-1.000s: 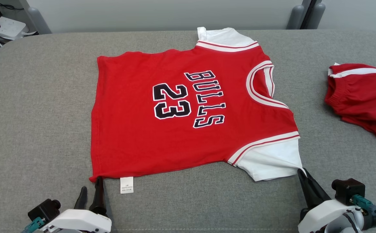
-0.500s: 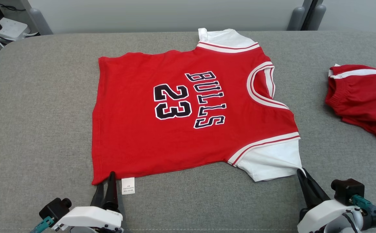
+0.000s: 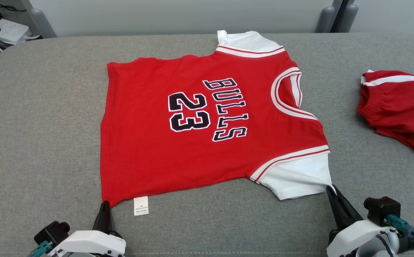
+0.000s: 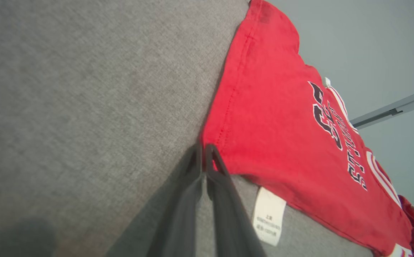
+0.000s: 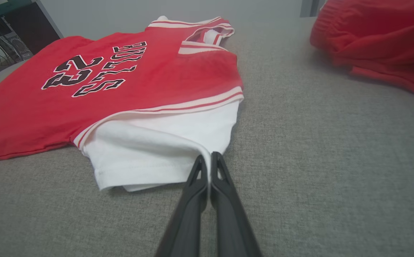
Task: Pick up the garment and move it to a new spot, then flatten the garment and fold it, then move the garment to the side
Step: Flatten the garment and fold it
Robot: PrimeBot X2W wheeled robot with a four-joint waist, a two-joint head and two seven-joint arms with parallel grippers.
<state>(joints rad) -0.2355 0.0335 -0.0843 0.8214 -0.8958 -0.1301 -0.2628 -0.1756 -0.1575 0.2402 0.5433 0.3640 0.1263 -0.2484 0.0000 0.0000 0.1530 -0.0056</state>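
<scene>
Jersey (image 3: 146, 150) lies face-up, spread flat around the middle of the grey cloth desk (image 3: 42, 142), somewhat nearer the far edge than the near one.

Orientation: long axis runs left–right, roughly parallel to the near edge. Neck opening faces the desk's right edge and the hem faces the left edge. The print reads sideways, with the letter tops toward the right.

Left gripper (image 3: 105, 207): fingers (image 4: 224, 207) are closed together on the near-left hem corner (image 4: 214, 135). The cloth there is drawn to a small point toward the tips, and the bite looks shallow. The care label (image 3: 141, 206) lies just beside the tips, free.

Right gripper (image 3: 331, 190): fingers (image 5: 189, 214) are closed, pinching the edge of the near white sleeve (image 5: 164, 142). In the right wrist view a ridge of cloth runs straight into the tips.

Reading: the two pinches sit at opposite ends of the near long side. That placement probably lets the side lift evenly and carry toward the far edge for a lengthwise fold. Flattening looks done; folding has not started.

Risk: the left pinch may slip off the hem on lifting.

Red shorts (image 3: 395, 107) sit by the right edge, well apart.
</scene>
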